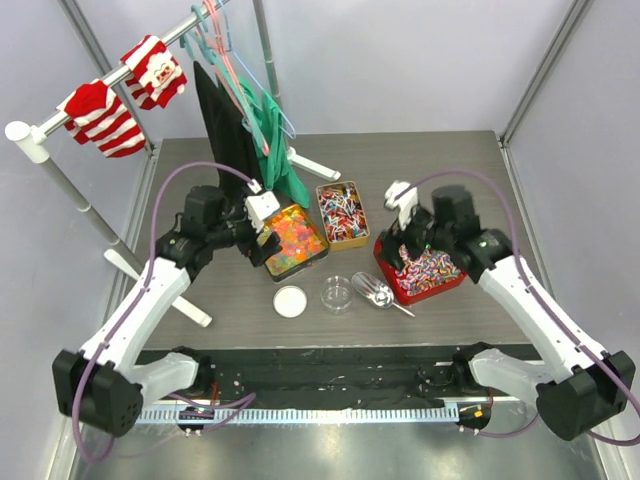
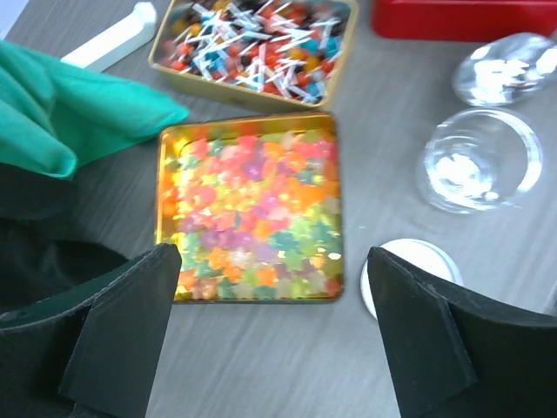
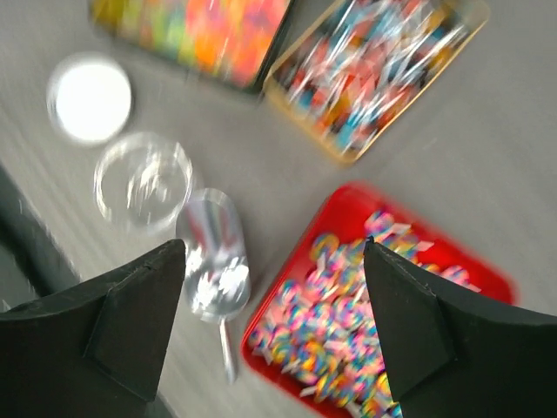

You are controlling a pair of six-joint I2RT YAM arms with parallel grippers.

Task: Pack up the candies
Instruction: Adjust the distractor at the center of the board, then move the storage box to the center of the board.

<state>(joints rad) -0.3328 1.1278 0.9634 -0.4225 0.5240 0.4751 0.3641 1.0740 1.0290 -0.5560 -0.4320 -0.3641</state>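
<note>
You are working over a dark grey counter (image 1: pixel 450 170) boxed in by pale walls, with a clothes rail (image 1: pixel 60 118) standing at the back left and carrying red-and-white striped garments (image 1: pixel 100 118), a black garment (image 1: pixel 222 130) and a green one (image 1: pixel 275 140). The candies (image 1: pixel 295 238) are all sitting in three open containers near the middle of the counter. A square gold tin (image 2: pixel 162 218) is holding a full layer of glossy gummies (image 2: pixel 252 209) in yellow, orange, pink and green. Just behind it, a rectangular gold tin (image 2: pixel 244 91) is holding stick candies (image 2: pixel 261 35) with white stems and mixed wrappers. To the right, a red tray (image 3: pixel 348 205) is holding colourful swirl lollipops on sticks. In front of these, a white lid (image 3: pixel 90 97), a clear round dish (image 3: pixel 98 183) and a silver scoop (image 3: pixel 213 261) are lying in a row, the scoop just beside the dish and close to the red tray; you cannot tell whether the dish is holding anything. Your left gripper (image 2: pixel 270 261) is hovering above the near edge of the square tin with its fingers (image 2: pixel 130 322) spread wide and nothing between them. Your right gripper (image 3: pixel 274 261) is hanging over the scoop and the red tray, released as well, gripping nothing, though that wrist view is coming through blurred.
</note>
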